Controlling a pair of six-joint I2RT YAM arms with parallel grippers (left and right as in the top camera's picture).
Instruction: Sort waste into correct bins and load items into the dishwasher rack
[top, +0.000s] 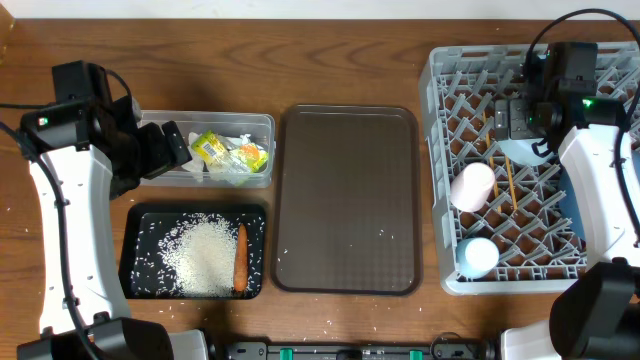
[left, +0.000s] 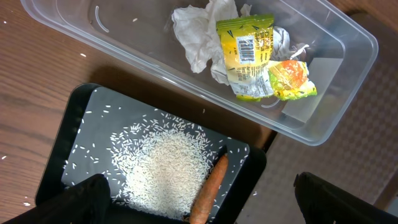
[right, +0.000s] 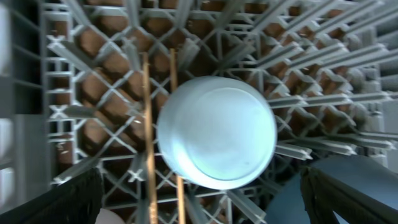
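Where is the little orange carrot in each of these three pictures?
Overhead: carrot lower left, at the right edge of the black tray.
Left wrist: carrot at bottom centre, in the same black tray.
Right wrist: not in it.
Shared landmark: the white rice beside it.

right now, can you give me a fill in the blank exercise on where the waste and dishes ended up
1. The snack wrapper and the crumpled paper lie in the clear ____.
2. The carrot lies beside the rice in the ____ tray.
3. The wooden ____ lie in the rack beside the light blue bowl.

Missing words: tub; black; chopsticks
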